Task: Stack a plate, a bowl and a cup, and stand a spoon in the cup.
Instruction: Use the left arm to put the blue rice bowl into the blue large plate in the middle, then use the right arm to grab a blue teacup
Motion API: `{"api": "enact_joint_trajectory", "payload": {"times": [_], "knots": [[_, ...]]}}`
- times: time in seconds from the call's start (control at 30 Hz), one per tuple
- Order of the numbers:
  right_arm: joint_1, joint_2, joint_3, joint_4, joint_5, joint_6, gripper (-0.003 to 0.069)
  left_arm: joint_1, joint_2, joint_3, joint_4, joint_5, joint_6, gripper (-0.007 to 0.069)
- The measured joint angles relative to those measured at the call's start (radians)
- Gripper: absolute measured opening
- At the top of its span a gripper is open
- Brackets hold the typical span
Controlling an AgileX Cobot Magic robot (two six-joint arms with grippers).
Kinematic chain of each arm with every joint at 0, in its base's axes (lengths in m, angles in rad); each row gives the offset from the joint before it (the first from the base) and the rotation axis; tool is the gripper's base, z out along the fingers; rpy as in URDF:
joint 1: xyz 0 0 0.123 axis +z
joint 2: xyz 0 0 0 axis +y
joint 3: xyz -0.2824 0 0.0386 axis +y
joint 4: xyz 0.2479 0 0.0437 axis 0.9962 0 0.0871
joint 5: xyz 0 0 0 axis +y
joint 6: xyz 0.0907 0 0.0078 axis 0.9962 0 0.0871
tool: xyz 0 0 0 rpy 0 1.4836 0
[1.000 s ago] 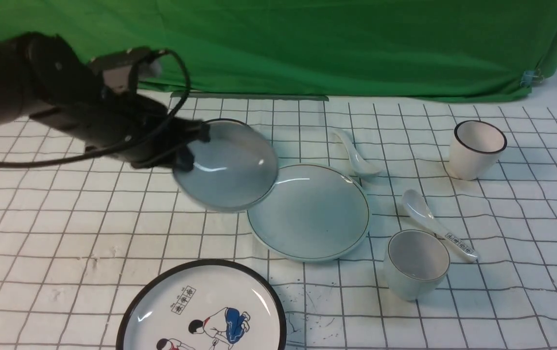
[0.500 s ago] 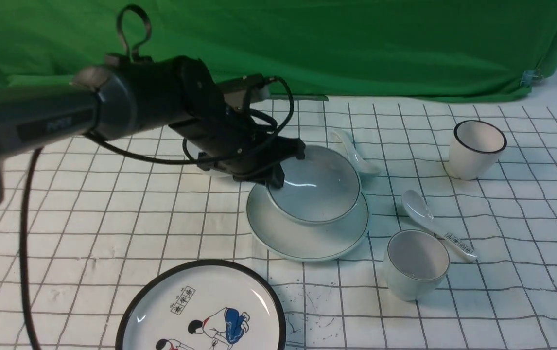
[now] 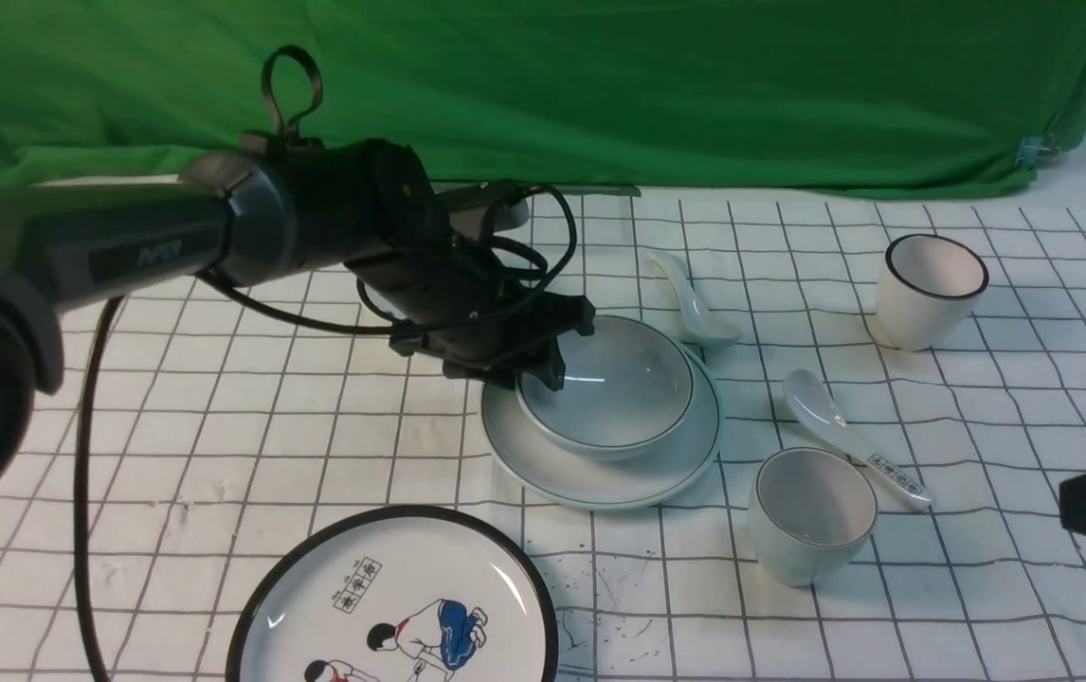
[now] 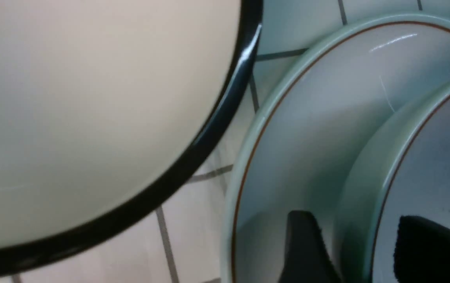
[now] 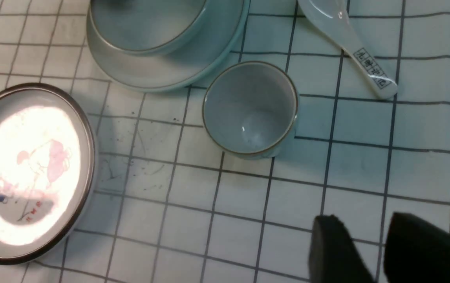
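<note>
L hand (image 4: 354, 220) wide astride bowl (image 3: 611, 390) rim, base cut off | R hand (image 5: 366, 220) narrow, empty, mostly off-frame

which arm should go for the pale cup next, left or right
Right. The cup sits on that side, just ahead of the empty right end effector; the left end effector straddles the rim of the bowl.

A pale greenish-white plate (image 3: 590, 480) with a thin dark rim line is laid flat near the table's (image 3: 221, 426) middle. A wide, shallow matching bowl (image 3: 614, 393) is set upright on it, empty. A handleless matching cup (image 3: 794, 549) is stood empty just beside the plate's near-right side. A plain white spoon (image 3: 695, 305) is laid just beyond the plate.
</note>
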Motion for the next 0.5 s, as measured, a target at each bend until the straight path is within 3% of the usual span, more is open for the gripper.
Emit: {"api": "enact_joint_trajectory", "payload": {"times": [0.07,0.13,0.3,0.37,0.43,0.5], "knots": [[0.013,0.113,-0.053,-0.003,0.008,-0.031,0.0394,0.012,-0.025,-0.043,0.051,0.08,-0.019,0.0439],[0.034,0.178,-0.085,-0.005,0.005,-0.052,0.0454,0.024,-0.058,-0.082,0.09,0.142,-0.037,0.047],[0.093,0.352,-0.16,-0.049,-0.015,-0.057,0.0507,0.033,-0.145,-0.12,0.209,0.249,-0.037,0.0438],[0.106,0.41,-0.187,-0.076,-0.02,-0.045,0.0514,0.033,-0.187,-0.122,0.276,0.285,-0.042,0.0376],[0.118,0.524,-0.239,-0.113,-0.033,-0.039,0.0521,0.033,-0.265,-0.123,0.378,0.345,-0.066,0.0206],[0.119,0.556,-0.252,-0.119,-0.04,-0.037,0.0521,0.033,-0.292,-0.117,0.4,0.355,-0.067,0.0144]]}}
